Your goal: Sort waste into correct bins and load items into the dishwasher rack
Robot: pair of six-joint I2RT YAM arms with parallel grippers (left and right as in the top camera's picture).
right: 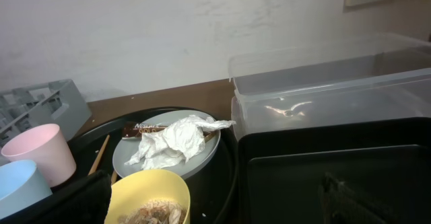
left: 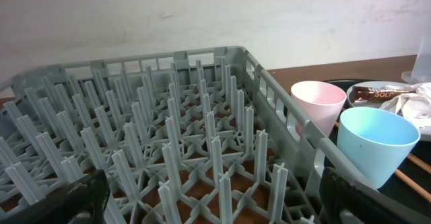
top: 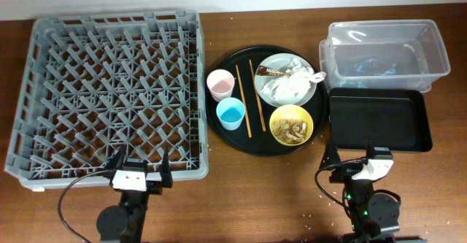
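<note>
Grey plastic pegged rack (top: 109,90) sits left. Small pink cup (top: 220,84), light blue cup (top: 231,113), yellow bowl (top: 272,125) and grey round plate (right: 202,155) with crumpled white napkins (top: 292,82) rest on round black tray (top: 263,142). Left gripper (top: 141,164) and right gripper (top: 355,159): fingers spread, empty.

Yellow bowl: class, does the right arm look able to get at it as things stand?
Probably yes. The yellow bowl sits at the near right edge of the round tray, just ahead and left of the open right gripper, and nothing visible stands between them.
</note>
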